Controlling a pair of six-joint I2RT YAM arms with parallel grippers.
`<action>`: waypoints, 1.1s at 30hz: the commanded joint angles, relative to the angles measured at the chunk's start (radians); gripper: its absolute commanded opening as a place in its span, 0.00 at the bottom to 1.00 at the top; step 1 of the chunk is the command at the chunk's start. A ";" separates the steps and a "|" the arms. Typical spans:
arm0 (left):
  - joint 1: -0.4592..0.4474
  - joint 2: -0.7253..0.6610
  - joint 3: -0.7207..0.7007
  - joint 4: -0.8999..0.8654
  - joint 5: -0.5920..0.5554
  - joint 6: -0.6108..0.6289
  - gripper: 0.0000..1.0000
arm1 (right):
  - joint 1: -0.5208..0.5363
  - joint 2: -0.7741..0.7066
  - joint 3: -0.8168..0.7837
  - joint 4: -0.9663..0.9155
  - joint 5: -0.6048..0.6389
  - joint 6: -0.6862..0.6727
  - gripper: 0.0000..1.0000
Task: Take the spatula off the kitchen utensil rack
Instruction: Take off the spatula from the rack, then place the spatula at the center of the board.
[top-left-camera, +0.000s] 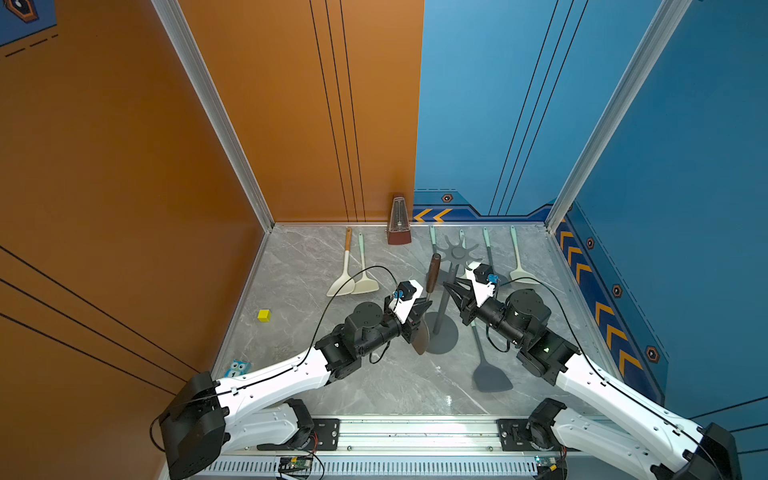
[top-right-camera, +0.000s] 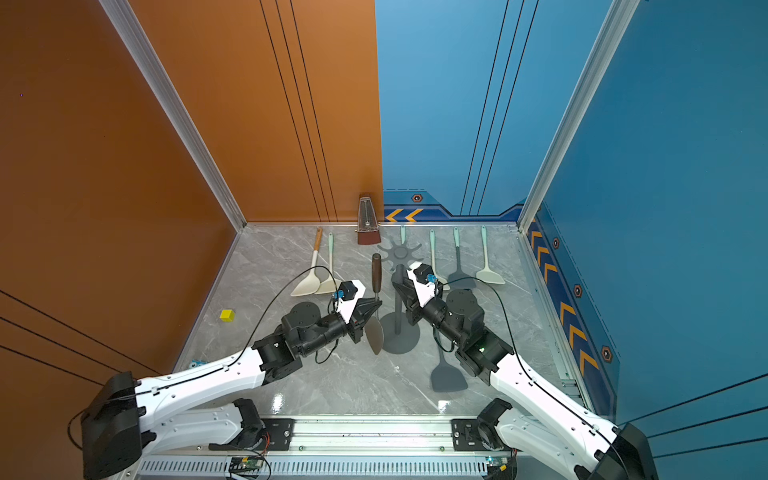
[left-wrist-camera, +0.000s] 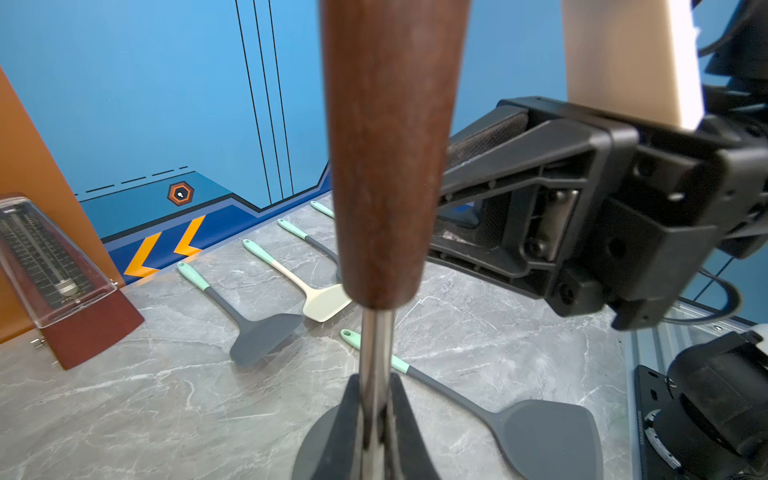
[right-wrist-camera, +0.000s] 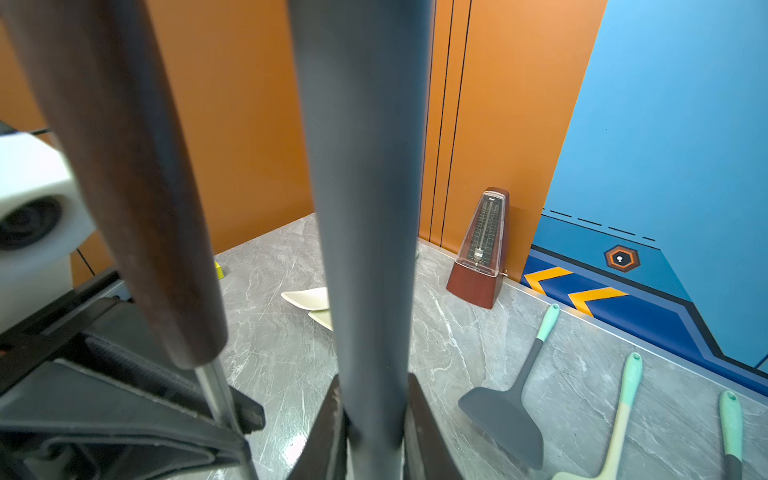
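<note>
My left gripper clamps the steel shank of the brown wood-handled spatula, upright beside the dark grey disc-based rack mid-tabletop. My right gripper pinches the rack's pole, presumably steadying it.

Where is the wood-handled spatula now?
The wood-handled spatula is roughly upright mid-table in a top view, its metal shaft clamped in the left gripper, just left of the kitchen utensil rack pole held by the right gripper.

Both top views looked steeply down over the whole desk. Wrist cameras sat close behind their fingers, facing each other, sharing the metronome.
</note>
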 joint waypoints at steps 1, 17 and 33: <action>0.035 -0.059 -0.018 0.054 -0.081 -0.013 0.00 | 0.005 0.021 -0.030 -0.143 -0.006 0.010 0.00; 0.064 -0.151 -0.028 -0.066 -0.252 0.057 0.00 | 0.003 0.015 -0.026 -0.155 -0.001 0.015 0.00; 0.475 -0.002 0.320 -0.610 -0.289 -0.072 0.00 | -0.002 0.032 -0.022 -0.150 -0.012 -0.002 0.00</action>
